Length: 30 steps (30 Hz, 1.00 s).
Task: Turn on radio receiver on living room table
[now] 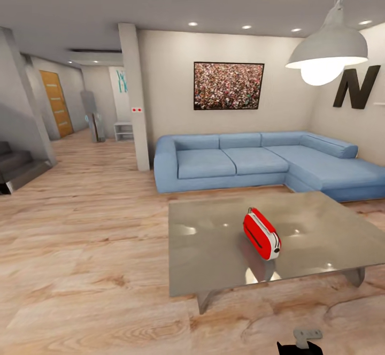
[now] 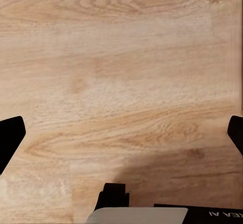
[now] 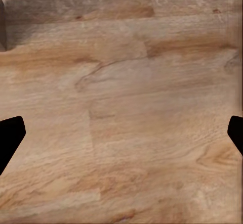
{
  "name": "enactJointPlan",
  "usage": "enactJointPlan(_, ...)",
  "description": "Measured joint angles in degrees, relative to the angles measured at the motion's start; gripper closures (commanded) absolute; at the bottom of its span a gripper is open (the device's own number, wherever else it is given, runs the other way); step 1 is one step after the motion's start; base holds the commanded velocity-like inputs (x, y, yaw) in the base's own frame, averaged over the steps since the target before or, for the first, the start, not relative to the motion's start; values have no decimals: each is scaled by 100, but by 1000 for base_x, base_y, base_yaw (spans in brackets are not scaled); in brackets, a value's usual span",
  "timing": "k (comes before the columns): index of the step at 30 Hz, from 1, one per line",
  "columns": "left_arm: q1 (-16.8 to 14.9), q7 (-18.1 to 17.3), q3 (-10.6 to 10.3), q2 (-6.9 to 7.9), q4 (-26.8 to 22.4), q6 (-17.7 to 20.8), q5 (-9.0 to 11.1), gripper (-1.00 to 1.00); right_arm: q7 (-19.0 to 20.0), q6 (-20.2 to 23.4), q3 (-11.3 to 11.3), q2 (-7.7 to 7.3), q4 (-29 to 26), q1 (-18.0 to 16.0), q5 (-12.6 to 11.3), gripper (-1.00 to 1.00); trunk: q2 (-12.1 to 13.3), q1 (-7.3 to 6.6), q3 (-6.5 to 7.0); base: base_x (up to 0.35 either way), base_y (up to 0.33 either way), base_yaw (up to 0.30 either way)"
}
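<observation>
In the living room [image 1: 80,226], seen from the head camera, a light wood floor [image 1: 80,269] stretches across the whole space. Against the far wall sits a blue L-shaped sofa [image 1: 256,162], with a framed crowd picture [image 1: 228,85] hanging above it. A white pendant lamp [image 1: 327,50] hangs near the upper right, beside a large dark letter N [image 1: 355,87] on the wall. To the far left are dark steps [image 1: 18,165] and a hallway with an orange door [image 1: 56,102].

In front of the sofa stands the table [image 1: 214,259], low and square with a glossy grey top. The radio receiver [image 1: 261,233], small, red, with a white end, stands near the middle of the tabletop, turned at an angle, its reflection showing beneath it.

In the left wrist view, the left gripper [image 2: 121,138] has its dark fingers spread wide apart at the picture's edges, nothing between them, with wood floor beyond. In the right wrist view, the right gripper [image 3: 121,138] is likewise spread wide over bare floor.
</observation>
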Motion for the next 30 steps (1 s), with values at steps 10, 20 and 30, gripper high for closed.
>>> enactJointPlan(10,1,47,-2,-6,2,0,0,-100,-3,0,0,0,0,0,0,-100,0,0,0,250,-249,119)
enactJointPlan(20,3,48,-3,-6,1,0,0,-100,-7,0,4,0,1,0,0,-100,0,0,0,248,-255,174)
enactJointPlan(30,1,48,-3,-14,0,0,0,-100,-3,0,-1,0,0,0,0,-100,0,0,0,215,-279,8)
